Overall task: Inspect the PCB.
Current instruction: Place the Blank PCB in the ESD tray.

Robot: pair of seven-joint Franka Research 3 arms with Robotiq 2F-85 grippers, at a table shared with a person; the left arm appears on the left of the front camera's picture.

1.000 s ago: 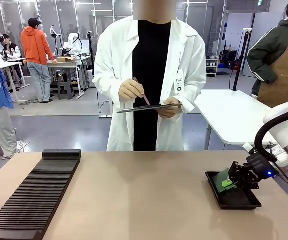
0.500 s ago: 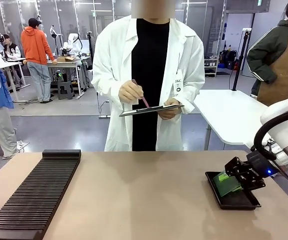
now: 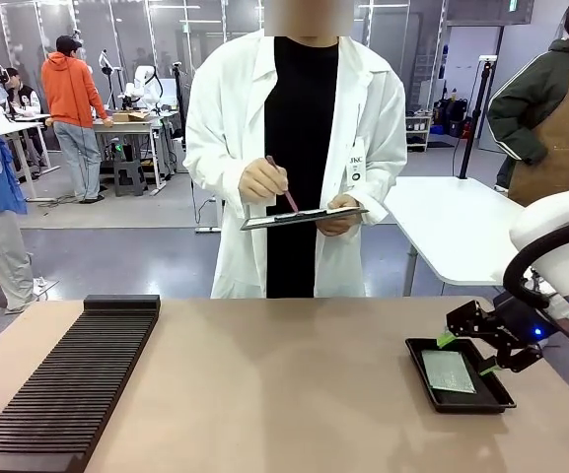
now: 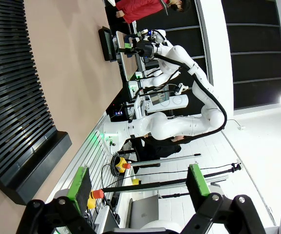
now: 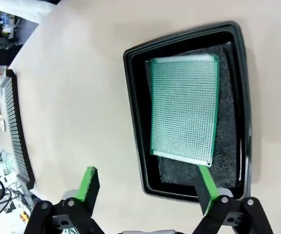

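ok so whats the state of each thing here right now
PCB: lying flat in the tray, not held
black tray: on the table, holding the PCB
right gripper: open, fingers above the tray
left gripper: open, holding nothing
slotted black rack: flat on the table, slots look unfilled
clipboard: held by the person, pen tip on it

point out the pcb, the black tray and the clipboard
PCB [image 5: 184,107], right wrist view, middle of its green face
black tray [image 5: 134,112], right wrist view, its rim
clipboard [image 3: 299,217], front view, its underside edge
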